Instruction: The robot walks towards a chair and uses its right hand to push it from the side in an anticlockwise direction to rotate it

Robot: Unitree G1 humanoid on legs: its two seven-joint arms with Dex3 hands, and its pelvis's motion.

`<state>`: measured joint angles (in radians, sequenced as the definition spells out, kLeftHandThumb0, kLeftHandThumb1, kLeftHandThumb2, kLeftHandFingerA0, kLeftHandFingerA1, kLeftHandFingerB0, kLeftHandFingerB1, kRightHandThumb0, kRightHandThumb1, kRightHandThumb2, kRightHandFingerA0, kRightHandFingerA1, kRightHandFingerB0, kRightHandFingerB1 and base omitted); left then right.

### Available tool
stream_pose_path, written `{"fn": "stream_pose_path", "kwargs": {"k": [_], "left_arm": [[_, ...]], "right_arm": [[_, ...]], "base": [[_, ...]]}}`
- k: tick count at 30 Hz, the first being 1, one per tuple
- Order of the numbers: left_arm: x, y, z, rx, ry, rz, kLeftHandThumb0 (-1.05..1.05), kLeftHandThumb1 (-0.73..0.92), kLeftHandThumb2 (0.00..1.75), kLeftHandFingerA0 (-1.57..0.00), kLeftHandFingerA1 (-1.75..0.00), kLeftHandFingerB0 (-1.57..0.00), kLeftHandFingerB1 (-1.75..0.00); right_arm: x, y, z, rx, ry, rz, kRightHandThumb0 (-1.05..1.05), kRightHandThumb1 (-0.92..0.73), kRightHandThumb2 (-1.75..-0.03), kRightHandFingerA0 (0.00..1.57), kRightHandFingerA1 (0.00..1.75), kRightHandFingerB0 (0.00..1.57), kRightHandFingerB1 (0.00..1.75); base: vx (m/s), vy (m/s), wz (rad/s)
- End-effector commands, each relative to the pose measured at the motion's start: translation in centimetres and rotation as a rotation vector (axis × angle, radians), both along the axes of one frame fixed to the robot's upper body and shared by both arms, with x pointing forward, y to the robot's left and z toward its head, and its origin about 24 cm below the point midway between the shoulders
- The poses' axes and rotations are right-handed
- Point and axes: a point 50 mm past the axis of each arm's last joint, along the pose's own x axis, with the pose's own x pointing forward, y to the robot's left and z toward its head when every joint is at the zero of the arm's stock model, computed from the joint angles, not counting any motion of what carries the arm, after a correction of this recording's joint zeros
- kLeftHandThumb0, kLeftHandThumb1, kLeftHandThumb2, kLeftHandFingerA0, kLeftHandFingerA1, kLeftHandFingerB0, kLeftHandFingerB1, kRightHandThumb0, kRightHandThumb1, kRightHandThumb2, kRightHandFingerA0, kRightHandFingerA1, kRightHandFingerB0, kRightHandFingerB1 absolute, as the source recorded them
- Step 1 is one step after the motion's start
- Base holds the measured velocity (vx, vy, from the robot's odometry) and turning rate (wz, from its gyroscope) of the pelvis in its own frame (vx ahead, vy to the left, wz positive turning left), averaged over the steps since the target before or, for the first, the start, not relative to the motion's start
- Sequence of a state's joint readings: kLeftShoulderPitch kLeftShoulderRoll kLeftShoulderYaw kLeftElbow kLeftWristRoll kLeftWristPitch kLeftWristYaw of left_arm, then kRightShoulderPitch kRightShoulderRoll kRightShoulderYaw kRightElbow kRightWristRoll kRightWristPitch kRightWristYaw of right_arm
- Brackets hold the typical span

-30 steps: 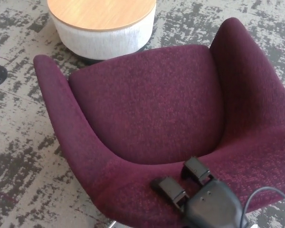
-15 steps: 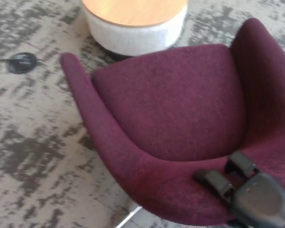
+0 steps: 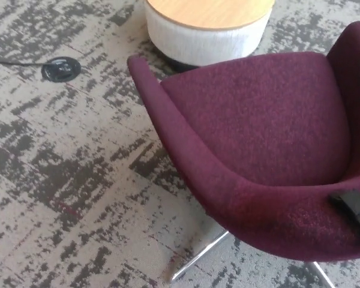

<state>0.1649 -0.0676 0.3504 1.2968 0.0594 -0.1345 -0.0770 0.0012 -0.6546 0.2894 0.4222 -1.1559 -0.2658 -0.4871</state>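
Our right hand point(image 3: 355, 207), mostly cropped, grip unclear, may slip off the chair point(image 3: 258, 150), stalling rotation.

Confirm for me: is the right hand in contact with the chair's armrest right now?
Touching. In the head view the black fingers of the right hand lie directly on the maroon upholstery of the chair at its near rim, with no gap showing.
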Motion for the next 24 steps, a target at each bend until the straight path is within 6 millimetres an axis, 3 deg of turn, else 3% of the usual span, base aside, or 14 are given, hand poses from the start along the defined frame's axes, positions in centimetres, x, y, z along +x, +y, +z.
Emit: {"fn": "stream_pose_path", "kwargs": {"k": [1,5,6,9,10,11,13,15,16,18,19,22,23,24], "left_arm": [[10.9,0.8,2.8,0.033,-0.499,-0.03,-0.68,0.73,0.62,-0.39,-0.48,-0.12,-0.3],[10.9,0.8,2.8,0.033,-0.499,-0.031,-0.68,0.73,0.62,-0.39,-0.48,-0.12,-0.3],[10.9,0.7,2.8,0.044,-0.488,-0.041,-0.67,0.75,0.63,-0.45,-0.54,-0.14,-0.32],[10.9,0.7,2.8,0.045,-0.487,-0.042,-0.67,0.75,0.63,-0.45,-0.54,-0.14,-0.32],[10.7,0.8,2.8,0.041,-0.485,-0.029,-0.67,0.74,0.62,-0.43,-0.53,-0.15,-0.31],[10.6,0.8,2.7,0.039,-0.485,-0.023,-0.67,0.74,0.62,-0.43,-0.53,-0.15,-0.31],[10.6,0.8,2.7,0.039,-0.485,-0.023,-0.67,0.74,0.62,-0.43,-0.53,-0.15,-0.31],[10.6,0.7,2.7,0.044,-0.483,-0.041,-0.69,0.75,0.63,-0.44,-0.54,-0.18,-0.33],[10.6,0.6,2.7,0.045,-0.481,-0.042,-0.71,0.59,0.96,-0.37,-0.59,-0.09,-0.45],[10.5,0.6,2.7,0.045,-0.48,-0.041,-0.71,0.59,0.96,-0.37,-0.59,-0.09,-0.45],[10.6,0.5,2.6,0.054,-0.469,-0.036,-0.66,0.76,0.63,-0.46,-0.5,-0.18,-0.32],[10.7,0.5,2.6,0.056,-0.467,-0.036,-0.66,0.76,0.63,-0.46,-0.5,-0.18,-0.32],[10.6,0.6,2.6,0.056,-0.467,-0.039,-0.7,0.75,0.63,-0.45,-0.48,-0.19,-0.32],[10.5,0.8,2.6,0.062,-0.466,-0.046,-0.75,0.6,0.96,-0.41,-0.58,-0.14,-0.45]], "right_arm": [[1.2,-3.5,2.9,-0.039,-0.17,-0.101,-0.16,-0.55,-0.85,1.01,1.55,1.01,0.86],[1.2,-3.5,2.9,-0.036,-0.171,-0.098,-0.16,-0.55,-0.85,1.01,1.55,1.01,0.86],[-0.5,-8.7,3.6,-0.113,-0.111,-0.259,-0.22,-0.68,-0.68,1.02,1.49,0.86,0.78],[-0.8,-9.3,3.8,-0.117,-0.106,-0.273,-0.22,-0.68,-0.68,1.02,1.49,0.86,0.78],[-1.9,-11.7,4.6,-0.193,-0.1,-0.31,-0.22,-0.65,-0.63,0.97,1.32,0.91,0.74],[-2.4,-12.7,5.1,-0.225,-0.099,-0.325,-0.22,-0.65,-0.63,0.97,1.32,0.91,0.74],[-2.4,-12.8,5.0,-0.221,-0.099,-0.322,-0.22,-0.65,-0.63,0.97,1.32,0.91,0.74],[-3.4,-13.6,5.1,-0.229,-0.095,-0.324,-0.22,-0.59,-0.58,0.98,1.28,0.9,0.63],[-3.7,-13.4,4.8,-0.188,-0.078,-0.322,-0.23,-0.61,-0.6,0.94,1.42,0.9,0.76],[-4.0,-12.9,4.3,-0.126,-0.055,-0.317,-0.23,-0.61,-0.6,0.94,1.42,0.9,0.76],[-3.9,-11.9,3.8,-0.058,-0.036,-0.308,-0.19,-0.66,-0.67,0.92,1.47,0.86,0.9],[-4.0,-11.8,3.8,-0.05,-0.034,-0.308,-0.19,-0.66,-0.67,0.92,1.47,0.86,0.9],[-4.4,-9.4,3.2,0.067,-0.06,-0.282,-0.16,-0.74,-0.64,0.94,1.61,0.74,0.75],[-5.8,-5.5,3.3,0.247,-0.093,-0.256,-0.25,-0.8,-0.65,0.87,1.53,0.61,0.62]], "base": [[0.13,0.084,0.01],[0.08,0.027,-0.06],[0.02,-0.053,0.07],[-0.01,-0.096,0.16],[-0.05,-0.134,0.18],[-0.07,-0.13,0.24],[0.01,0.11,0.04],[-0.05,0.065,0.24],[-0.1,0.013,0.11],[-0.08,0.077,-0.01],[-0.04,0.147,-0.15],[-0.02,0.245,-0.4],[-0.02,0.295,-0.49],[0.0,0.352,-0.28]]}}
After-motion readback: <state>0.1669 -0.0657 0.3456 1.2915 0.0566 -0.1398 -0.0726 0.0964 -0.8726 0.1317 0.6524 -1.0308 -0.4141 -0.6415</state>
